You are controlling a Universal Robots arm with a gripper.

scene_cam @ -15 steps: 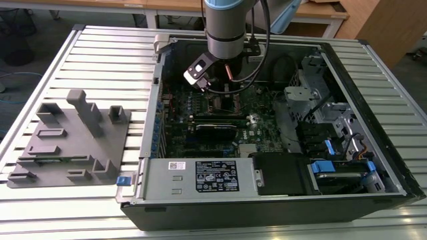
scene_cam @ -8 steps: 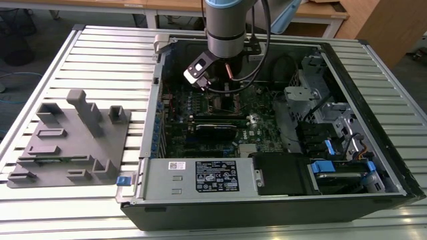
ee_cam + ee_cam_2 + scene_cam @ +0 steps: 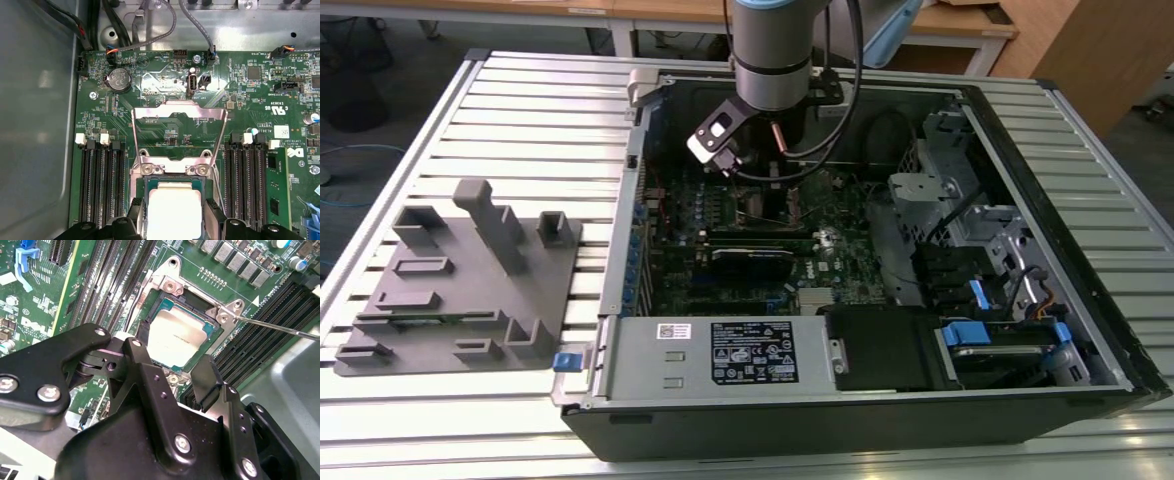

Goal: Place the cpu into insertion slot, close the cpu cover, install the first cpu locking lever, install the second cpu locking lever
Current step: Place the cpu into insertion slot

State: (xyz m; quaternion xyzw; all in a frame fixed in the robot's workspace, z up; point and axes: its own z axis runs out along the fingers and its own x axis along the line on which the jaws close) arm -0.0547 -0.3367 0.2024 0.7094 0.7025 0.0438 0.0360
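The cpu [image 3: 175, 337] [image 3: 172, 210], a flat silver-grey square, lies in the insertion slot [image 3: 197, 300] [image 3: 146, 187] on the green board. My gripper [image 3: 172, 360] [image 3: 172, 207] holds it there, part shut. One black finger [image 3: 140, 357] stands on each side of the chip, pressed against its edges. The cpu cover [image 3: 177, 109] is flipped back on its hinge, away from the slot, and the board shows through its window. A thin metal locking lever [image 3: 280, 327] sticks out, unlatched, beside the socket. In the exterior view the arm [image 3: 767, 60] reaches down into the open computer case.
Long black memory slots [image 3: 102, 185] [image 3: 245, 185] flank the socket. The case wall [image 3: 35, 125] rises close beside them, and cables [image 3: 150, 35] run along the far edge. A grey fixture [image 3: 460, 280] sits on the slatted table at the exterior view's left. A power supply [image 3: 720, 355] fills the front.
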